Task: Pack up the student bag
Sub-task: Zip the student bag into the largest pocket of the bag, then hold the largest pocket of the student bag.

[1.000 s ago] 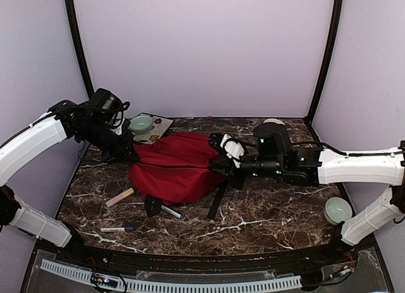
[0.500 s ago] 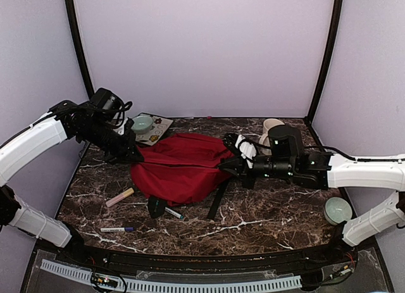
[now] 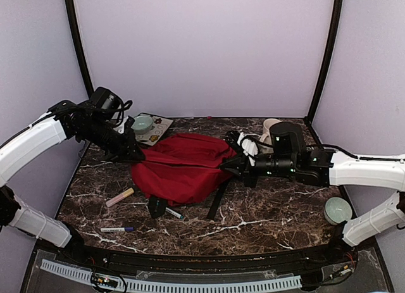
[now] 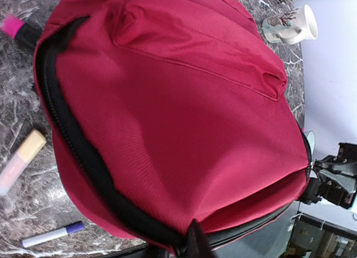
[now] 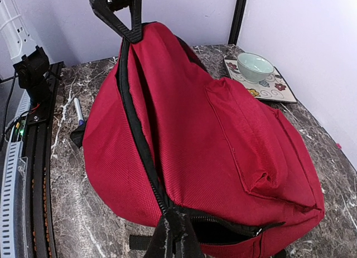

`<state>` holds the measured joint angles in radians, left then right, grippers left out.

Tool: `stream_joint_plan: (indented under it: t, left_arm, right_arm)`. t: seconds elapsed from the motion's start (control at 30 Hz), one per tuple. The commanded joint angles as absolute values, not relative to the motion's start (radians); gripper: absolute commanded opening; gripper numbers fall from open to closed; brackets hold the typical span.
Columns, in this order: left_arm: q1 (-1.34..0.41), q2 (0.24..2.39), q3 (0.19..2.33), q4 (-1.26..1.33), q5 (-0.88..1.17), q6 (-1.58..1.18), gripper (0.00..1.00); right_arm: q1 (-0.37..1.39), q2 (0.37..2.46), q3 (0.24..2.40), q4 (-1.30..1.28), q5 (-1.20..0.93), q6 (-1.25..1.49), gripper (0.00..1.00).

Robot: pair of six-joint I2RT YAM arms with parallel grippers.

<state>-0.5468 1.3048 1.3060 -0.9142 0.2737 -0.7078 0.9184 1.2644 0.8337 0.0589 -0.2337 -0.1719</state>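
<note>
the right gripper (image 3: pixel 231 162) has slid right, stretching the student bag (image 3: pixel 180 169) in the middle of the table (image 3: pixel 272 211). it pinches its zip edge (image 5: pixel 139 141) tight while the left gripper is opening. looks like zipping; next, pull steady.

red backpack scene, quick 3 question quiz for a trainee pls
1. True or false: the left gripper and the right gripper are both shut on the backpack.
2. What sits on the flowered mat? A apple, B bowl, C phone.
3. Which gripper is nearer the mug?
Key: 1 false; 2 B; 3 the right one.
</note>
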Motion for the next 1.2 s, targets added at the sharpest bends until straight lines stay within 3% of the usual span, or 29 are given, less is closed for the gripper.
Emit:
stream_joint_plan:
  t: [0.0, 0.2, 0.4, 0.63, 1.17]
  left_arm:
    - [-0.504, 1.236, 1.302, -0.933, 0.178, -0.656, 0.25]
    - [-0.588, 1.267, 1.404, -0.956, 0.117, -0.566, 0.55]
    - [-0.737, 1.307, 1.492, -0.906, 0.098, -0.450, 0.65]
    - [-0.824, 1.263, 1.423, -0.715, 0.167, -0.329, 0.82]
    - [-1.013, 1.312, 1.231, -0.483, 0.259, -0.170, 0.84]
  right_arm:
    - [0.890, 1.249, 0.873, 0.006, -0.253, -0.117, 0.00]
    - [0.902, 1.272, 0.904, 0.024, -0.265, -0.102, 0.00]
    - [0.921, 1.288, 0.910, 0.025, -0.255, -0.088, 0.00]
    - [0.944, 1.290, 0.915, 0.018, -0.230, -0.076, 0.00]
    - [0.953, 1.336, 0.936, 0.029, -0.155, -0.072, 0.00]
